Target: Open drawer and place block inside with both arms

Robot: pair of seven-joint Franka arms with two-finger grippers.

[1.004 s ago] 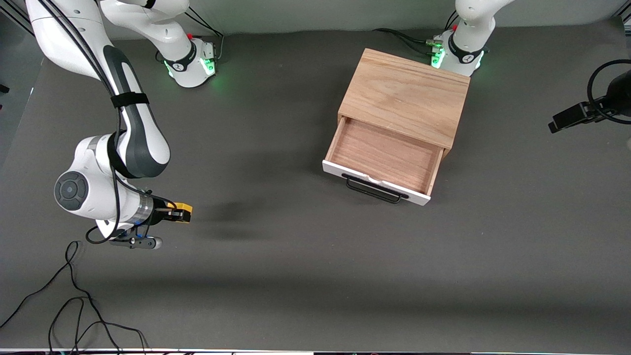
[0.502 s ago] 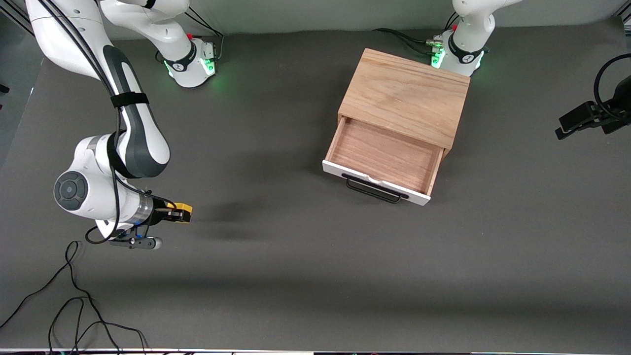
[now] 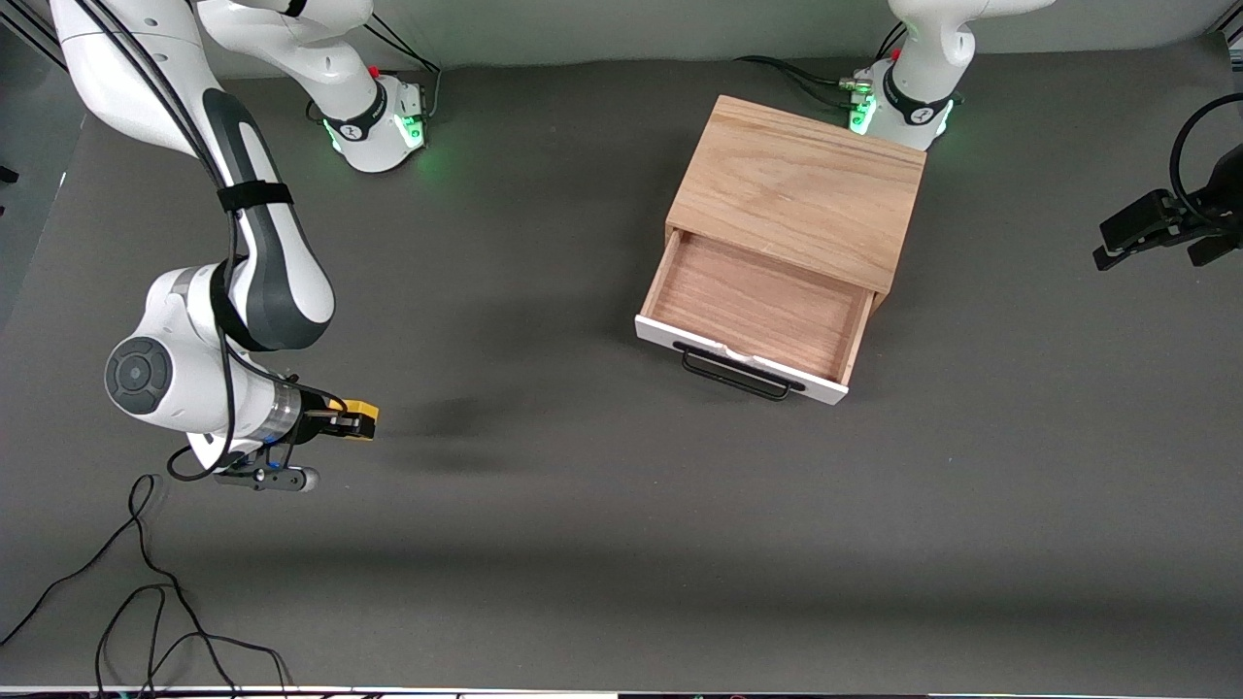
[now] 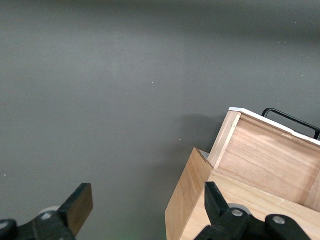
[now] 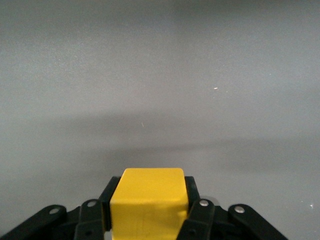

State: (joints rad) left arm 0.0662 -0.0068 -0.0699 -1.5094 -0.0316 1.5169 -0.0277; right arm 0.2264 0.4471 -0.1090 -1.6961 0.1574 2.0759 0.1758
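Observation:
The drawer (image 3: pixel 757 309) stands pulled out of the light oak box (image 3: pixel 801 184), its white front and black handle (image 3: pixel 735 374) toward the front camera, its wood interior bare. My right gripper (image 3: pixel 352 422) hangs over bare table at the right arm's end, shut on the yellow block (image 3: pixel 362 408). In the right wrist view the block (image 5: pixel 148 205) fills the space between the right gripper (image 5: pixel 148 212) fingers. My left gripper (image 3: pixel 1151 225) is open in the air at the left arm's end of the table. The left wrist view shows the left gripper (image 4: pixel 146 207) with nothing between its fingers, and a corner of the drawer (image 4: pixel 270 160).
Loose black cables (image 3: pixel 146 582) lie on the mat near the front camera at the right arm's end. The green-lit arm bases (image 3: pixel 379 121) (image 3: pixel 898 102) stand along the table's edge farthest from the camera, the left arm's base just past the box.
My left gripper has drawn away from the box toward the left arm's end of the table. The right gripper and the block have stayed still.

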